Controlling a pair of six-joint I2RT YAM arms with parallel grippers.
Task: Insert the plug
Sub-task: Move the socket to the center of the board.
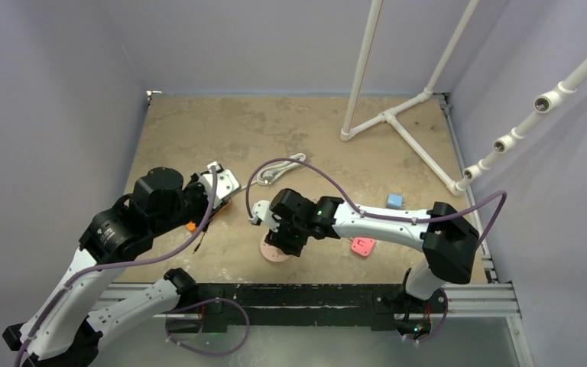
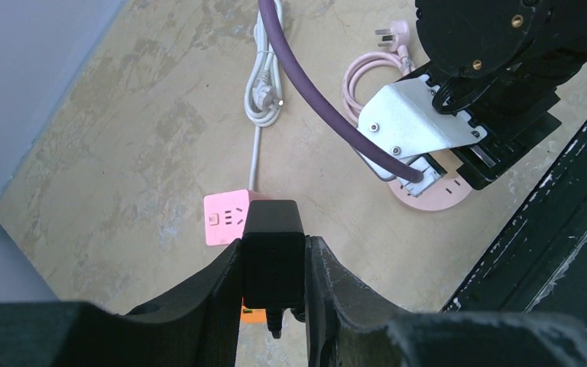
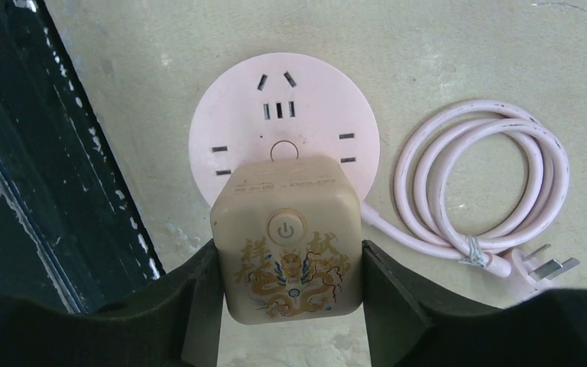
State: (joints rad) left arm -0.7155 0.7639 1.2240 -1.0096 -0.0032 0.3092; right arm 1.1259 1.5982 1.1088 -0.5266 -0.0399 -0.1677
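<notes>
My left gripper point(image 2: 274, 248) is shut on a black plug block point(image 2: 274, 222), held above the table. Just beyond it lies a pale pink cube socket point(image 2: 224, 218) with a white cord. My right gripper point(image 3: 288, 264) is shut on a cream cube adapter point(image 3: 288, 245) with a power button and a gold dragon print. The adapter sits over the near rim of a round pink socket disc point(image 3: 283, 115); I cannot tell if they touch. In the top view the right gripper point(image 1: 275, 229) is over the disc point(image 1: 273, 252), and the left gripper point(image 1: 215, 189) is to its left.
A coiled pink cord point(image 3: 489, 183) with its plug point(image 3: 539, 267) lies right of the disc. A coiled white cord point(image 1: 279, 170) lies behind. A pink socket point(image 1: 363, 246), a blue cube point(image 1: 394, 200), an orange piece point(image 1: 191, 226) and a white pipe frame point(image 1: 386, 115) are on the table. A black rail point(image 1: 306, 294) runs along the near edge.
</notes>
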